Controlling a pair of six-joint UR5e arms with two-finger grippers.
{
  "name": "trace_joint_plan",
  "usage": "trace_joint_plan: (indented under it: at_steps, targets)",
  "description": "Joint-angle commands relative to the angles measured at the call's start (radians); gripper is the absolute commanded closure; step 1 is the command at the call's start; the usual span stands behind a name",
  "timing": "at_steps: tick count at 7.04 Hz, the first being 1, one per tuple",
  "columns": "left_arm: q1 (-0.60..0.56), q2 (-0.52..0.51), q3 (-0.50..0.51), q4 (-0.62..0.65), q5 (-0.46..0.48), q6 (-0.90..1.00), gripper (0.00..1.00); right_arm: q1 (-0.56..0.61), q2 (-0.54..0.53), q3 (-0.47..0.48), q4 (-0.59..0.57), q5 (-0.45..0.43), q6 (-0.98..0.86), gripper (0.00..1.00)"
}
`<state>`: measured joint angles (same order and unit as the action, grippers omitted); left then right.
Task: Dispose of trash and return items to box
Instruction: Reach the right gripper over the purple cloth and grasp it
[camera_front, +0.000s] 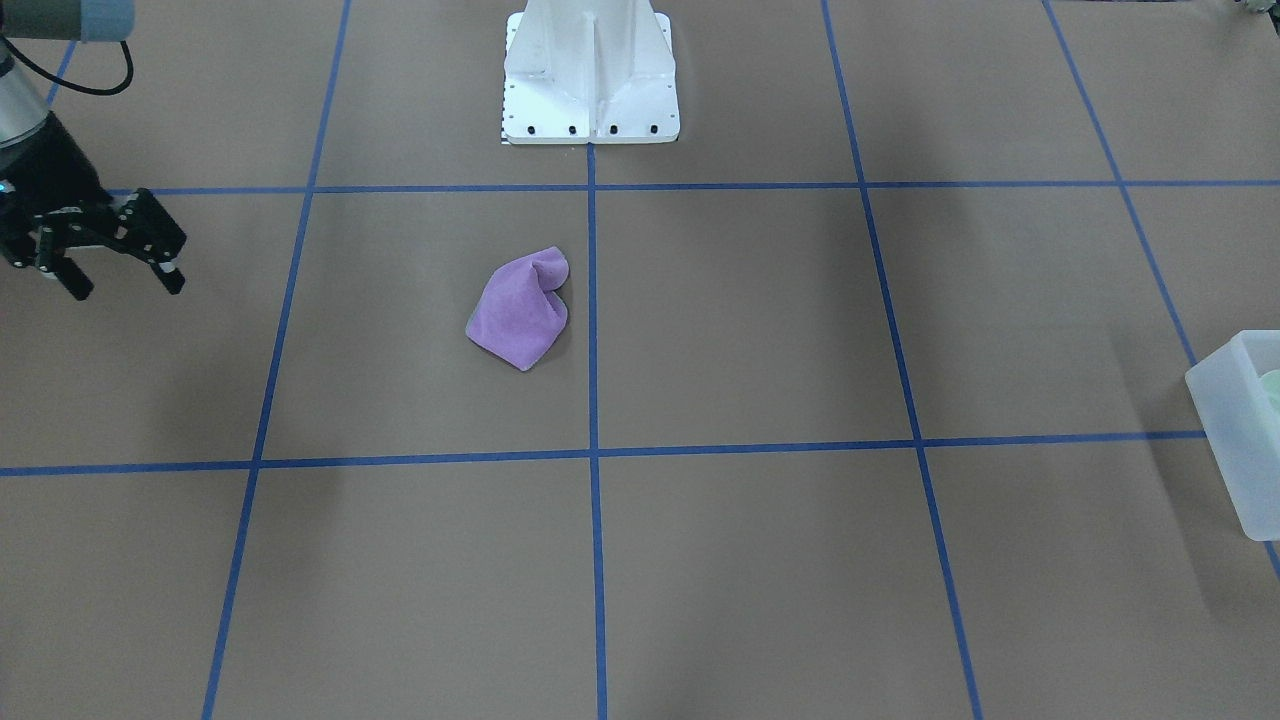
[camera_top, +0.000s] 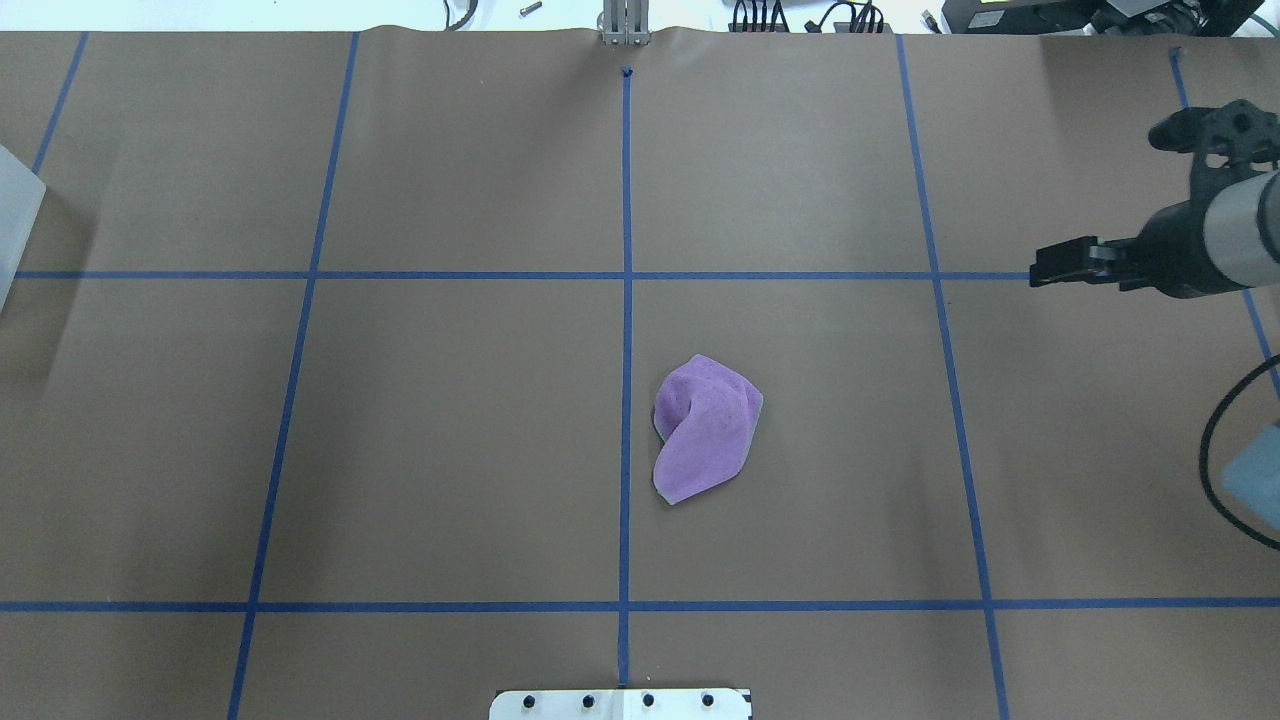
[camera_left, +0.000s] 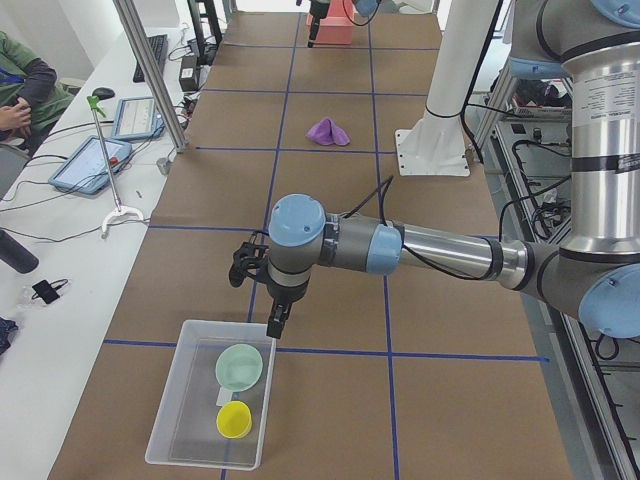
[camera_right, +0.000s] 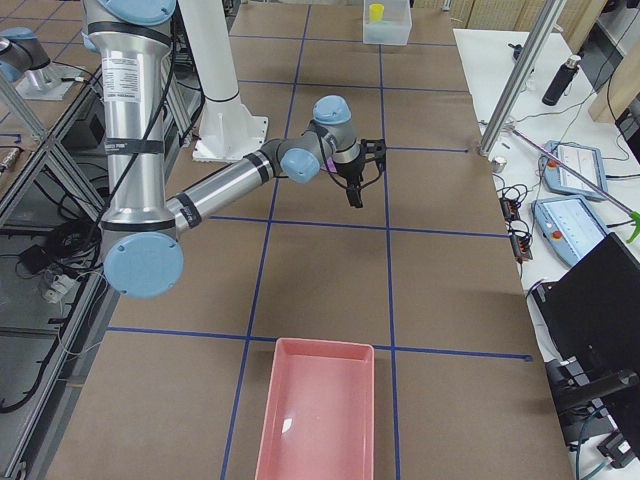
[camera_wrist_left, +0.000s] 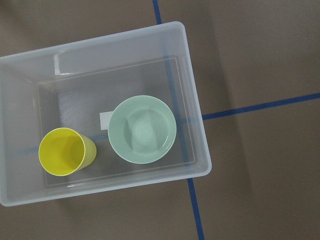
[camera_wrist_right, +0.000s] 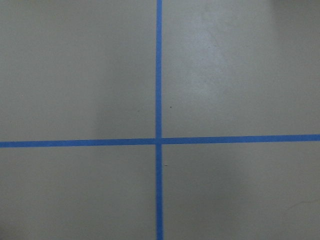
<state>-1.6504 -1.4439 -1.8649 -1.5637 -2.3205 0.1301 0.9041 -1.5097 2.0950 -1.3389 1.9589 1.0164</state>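
Right pincer (camera_front: 128, 287) gapes empty; left pincer (camera_left: 274, 322) near box (camera_left: 172, 400), open and empty.

right end effector (camera_front: 128, 288) jaws apart; left arm (camera_left: 440, 250) outstretched

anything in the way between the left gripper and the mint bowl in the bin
Nothing visible does. The bowl sits open side up in the lidless bin, beside the yellow cup. The left gripper hangs above the bin's edge, and nothing shows between it and the bowl.
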Motion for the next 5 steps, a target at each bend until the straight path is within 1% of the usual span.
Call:
trace_joint_plan:
  at_steps: [1, 2, 3, 4, 5]
  targets:
    - [0.000, 0.017, -0.008, 0.002, -0.002, 0.000, 0.02, -0.207, 0.296, 0.017, -0.339, -0.180, 0.213, 0.00]
    - [0.000, 0.017, -0.003, 0.001, -0.002, 0.000, 0.02, -0.297, 0.375, 0.011, -0.417, -0.242, 0.294, 0.00]
    - [0.000, 0.017, 0.003, 0.001, -0.002, 0.000, 0.02, -0.395, 0.409, -0.009, -0.421, -0.337, 0.371, 0.01]
    - [0.000, 0.017, 0.004, 0.001, -0.002, 0.000, 0.02, -0.460, 0.499, -0.082, -0.424, -0.404, 0.454, 0.01]
    - [0.000, 0.019, 0.004, 0.001, -0.002, 0.000, 0.02, -0.488, 0.602, -0.212, -0.425, -0.435, 0.499, 0.02]
